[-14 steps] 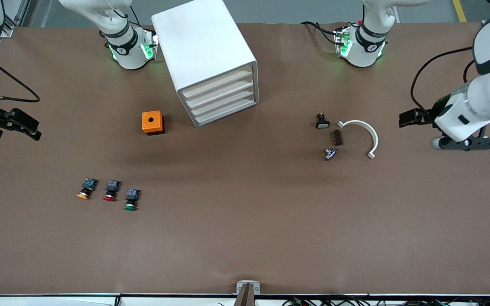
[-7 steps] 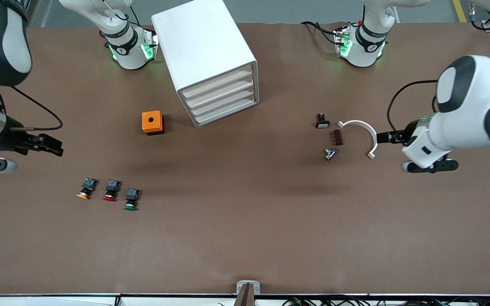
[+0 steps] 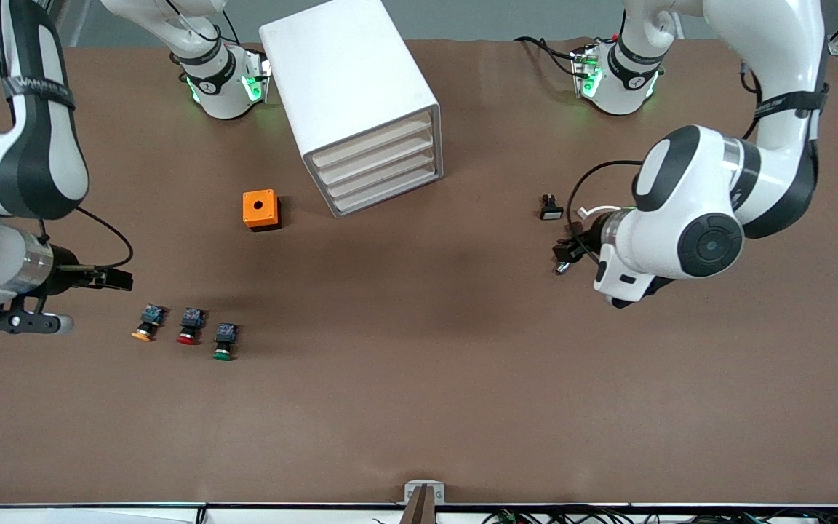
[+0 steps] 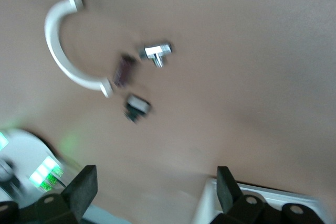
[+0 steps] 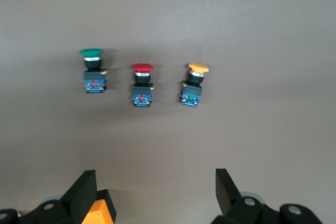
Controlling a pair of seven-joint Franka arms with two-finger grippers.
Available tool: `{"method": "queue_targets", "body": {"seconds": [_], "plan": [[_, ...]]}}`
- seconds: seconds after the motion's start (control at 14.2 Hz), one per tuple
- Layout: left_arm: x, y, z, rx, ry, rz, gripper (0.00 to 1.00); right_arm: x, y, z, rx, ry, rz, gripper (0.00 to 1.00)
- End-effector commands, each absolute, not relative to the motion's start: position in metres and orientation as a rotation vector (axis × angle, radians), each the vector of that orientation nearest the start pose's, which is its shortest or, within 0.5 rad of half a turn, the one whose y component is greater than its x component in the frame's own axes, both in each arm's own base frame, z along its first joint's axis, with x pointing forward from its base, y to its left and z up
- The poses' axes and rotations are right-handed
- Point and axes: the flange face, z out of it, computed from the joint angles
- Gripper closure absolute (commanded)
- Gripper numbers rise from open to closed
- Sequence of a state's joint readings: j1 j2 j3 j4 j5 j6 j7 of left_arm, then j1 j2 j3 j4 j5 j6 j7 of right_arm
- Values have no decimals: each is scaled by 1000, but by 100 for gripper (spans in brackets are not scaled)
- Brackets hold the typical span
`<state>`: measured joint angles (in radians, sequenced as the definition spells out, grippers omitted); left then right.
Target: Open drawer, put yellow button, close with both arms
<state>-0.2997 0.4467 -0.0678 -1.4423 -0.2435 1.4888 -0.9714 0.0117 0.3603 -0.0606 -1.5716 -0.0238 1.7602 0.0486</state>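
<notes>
The white cabinet [image 3: 350, 80] stands near the robots' bases, and its top drawer [image 3: 374, 143] is shut like the three below it. The yellow button [image 3: 144, 324] lies on the table at the right arm's end, beside a red-capped button [image 3: 188, 327] and a green-capped button [image 3: 223, 342]. My right gripper [image 3: 110, 279] hovers open and empty close to the yellow button; the right wrist view shows its open gripper [image 5: 155, 182] and the yellow button [image 5: 193, 86]. My left gripper [image 3: 567, 251] hovers over small parts, open and empty in the left wrist view [image 4: 155, 182].
An orange box [image 3: 260, 209] with a hole sits beside the cabinet. At the left arm's end lie a white arc [image 4: 65, 51], a metal fitting [image 4: 156, 52], a brown block [image 4: 124, 71] and a black switch [image 3: 551, 208].
Both arms have swung in from the table's ends. The right gripper has come close to the three buttons. The left gripper has come over the small parts.
</notes>
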Motion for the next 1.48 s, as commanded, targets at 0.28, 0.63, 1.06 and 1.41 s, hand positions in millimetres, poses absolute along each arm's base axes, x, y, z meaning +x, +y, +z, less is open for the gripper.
{"method": "queue_targets", "body": {"seconds": [0.28,0.63,1.06,1.41], "plan": [[594,-307,360,-2427,-1540,1111,0,645,-88,317,-3162,270,296,0],[550,-366,303,-1915,-1655,1269,1,645,-103,244,-3136,384,300,0],[510,-419,270,-1410,-1712,1313,1,644,-105,200,-3103,424,305,0],[492,-444,250,-1209,-1688,1362,1,634,-104,183,-3089,441,308,44]]}}
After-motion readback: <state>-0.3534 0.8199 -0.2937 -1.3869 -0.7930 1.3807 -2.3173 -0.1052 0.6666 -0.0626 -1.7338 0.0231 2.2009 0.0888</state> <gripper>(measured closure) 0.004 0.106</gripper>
